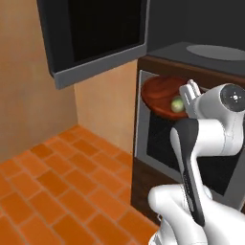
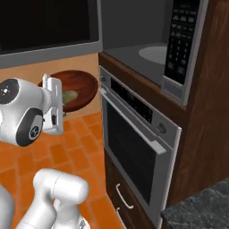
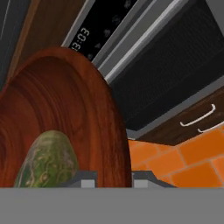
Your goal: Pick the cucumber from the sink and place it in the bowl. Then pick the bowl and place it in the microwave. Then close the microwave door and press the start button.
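The step now: carry the bowl up to the microwave. The small stubby green cucumber [image 3: 48, 159] lies inside the shallow round red-brown shiny wooden bowl [image 1: 160, 93], so step 1 looks done.

The white two-finger gripper [image 3: 113, 179] has its jaws part closed on the bowl's rim; in the hand view the 2 grey tips sit on each side of the edge. So it holds the bowl, w/ the cucumber in it. The bowl hangs in the air in front of the steel oven [image 2: 138, 134], below the black microwave [image 2: 147, 44].

The wide dark glass microwave door [image 1: 95, 33] w/ its thick grey frame swings open to the left. Inside the dark hole sits a flat round grey plate [image 2: 154, 53].

Next move, I think: lift the bowl higher, then slide it in flat onto that plate. Keep it level or the cucumber may roll out. Mind the open door & the oven top edge.

The bowl looks smooth w/ wood grain lines. The cucumber looks bumpy & spotty. The orange tile floor [image 1: 48, 191] looks matte & brick-shaped.
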